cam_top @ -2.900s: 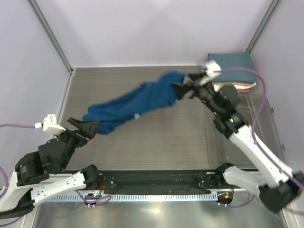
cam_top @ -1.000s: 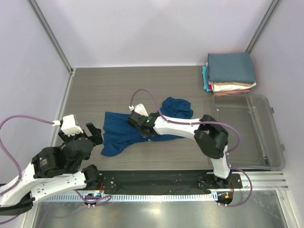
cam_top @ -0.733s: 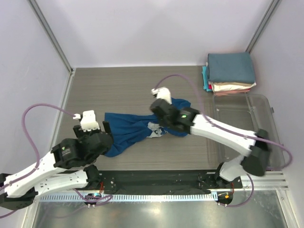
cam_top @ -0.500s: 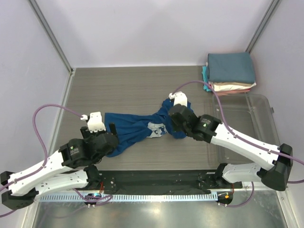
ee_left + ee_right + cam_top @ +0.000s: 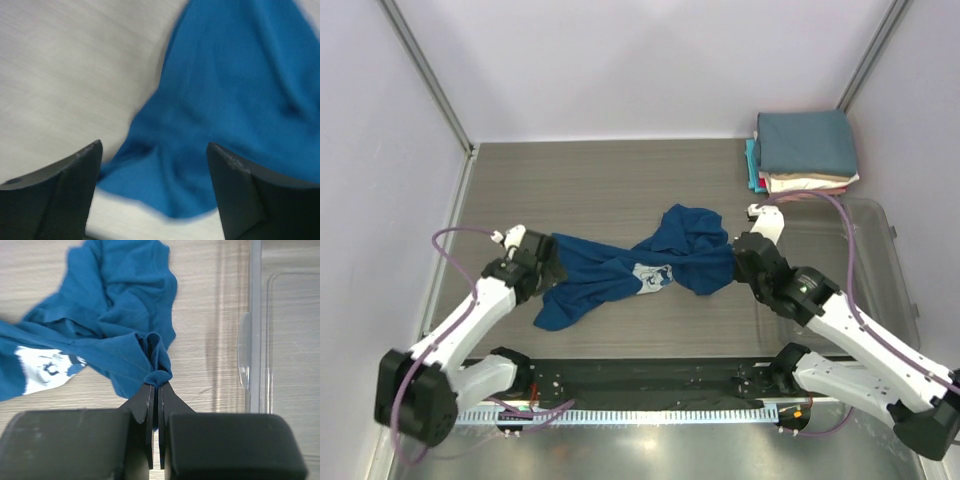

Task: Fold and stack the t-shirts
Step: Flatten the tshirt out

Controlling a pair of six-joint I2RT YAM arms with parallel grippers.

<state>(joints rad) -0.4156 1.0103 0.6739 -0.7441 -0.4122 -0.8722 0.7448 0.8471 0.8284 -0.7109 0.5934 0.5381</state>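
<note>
The royal-blue t-shirt (image 5: 610, 268) lies crumpled in a long band across the middle of the table, its white print (image 5: 651, 277) facing up. My right gripper (image 5: 734, 262) is shut on a bunched fold at the shirt's right edge (image 5: 159, 377), well above the table. My left gripper (image 5: 548, 262) stands open just above the shirt's left end, and blue cloth (image 5: 235, 90) lies between and below its fingers (image 5: 65, 190). A stack of folded t-shirts (image 5: 807, 150), slate-blue on top, sits at the back right.
A clear plastic bin (image 5: 880, 290) lies flat at the right, next to my right arm; its rim (image 5: 255, 340) shows in the right wrist view. Purple walls and metal posts enclose the table on three sides.
My right gripper has come down and closed on the shirt's right edge. My left arm has come down toward the shirt's left end.
</note>
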